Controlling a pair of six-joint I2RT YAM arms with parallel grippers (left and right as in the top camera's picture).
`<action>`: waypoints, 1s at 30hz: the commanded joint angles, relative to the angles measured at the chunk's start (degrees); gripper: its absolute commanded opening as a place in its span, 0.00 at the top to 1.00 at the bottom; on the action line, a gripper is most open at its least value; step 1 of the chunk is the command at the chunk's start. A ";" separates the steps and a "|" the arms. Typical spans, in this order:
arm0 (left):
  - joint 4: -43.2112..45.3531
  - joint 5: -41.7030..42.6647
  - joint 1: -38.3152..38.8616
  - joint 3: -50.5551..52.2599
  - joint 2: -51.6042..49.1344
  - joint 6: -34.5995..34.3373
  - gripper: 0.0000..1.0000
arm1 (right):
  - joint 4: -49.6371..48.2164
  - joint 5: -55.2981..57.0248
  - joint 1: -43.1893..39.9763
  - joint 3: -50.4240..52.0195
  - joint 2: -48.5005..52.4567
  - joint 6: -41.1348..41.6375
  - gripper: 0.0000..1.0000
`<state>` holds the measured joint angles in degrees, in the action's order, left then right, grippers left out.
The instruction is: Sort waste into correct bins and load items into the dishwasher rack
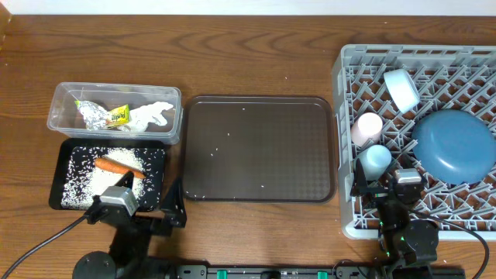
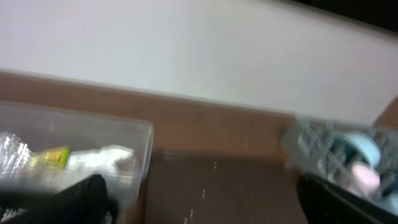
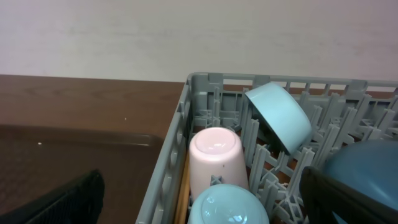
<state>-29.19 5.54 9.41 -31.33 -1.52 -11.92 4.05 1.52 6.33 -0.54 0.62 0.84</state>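
A dark brown serving tray [image 1: 260, 155] lies flat at the middle of the wooden table [image 1: 232, 62]; a pale wall [image 3: 186, 37] rises behind the table.

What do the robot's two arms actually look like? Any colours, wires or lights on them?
Both are black and slim. The left arm and right arm each carry a small grey box near the wrist. A black cable trails from the left one; tiny green lights dot the right. The left gripper and right gripper have dark, blunt fingers.

Wooden table [image 1: 256, 54], seemingly white wall [image 3: 155, 37]
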 commanded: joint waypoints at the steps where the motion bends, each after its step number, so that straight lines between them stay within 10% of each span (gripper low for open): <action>1: 6.25 -0.83 -0.28 3.56 1.40 0.50 0.00 | 0.04 0.59 -0.48 0.22 -0.33 0.37 0.01; 12: 35.21 -0.44 -0.31 17.97 1.40 0.50 0.00 | 0.04 0.59 -0.46 0.22 -0.33 0.37 0.01; 30: 42.18 -0.04 -2.51 31.10 1.42 0.50 0.00 | 0.04 0.59 -0.46 0.22 -0.33 0.37 0.01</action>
<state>13.34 5.61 8.43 -0.36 -0.58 -11.92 4.05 1.54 6.33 -0.54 0.62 0.84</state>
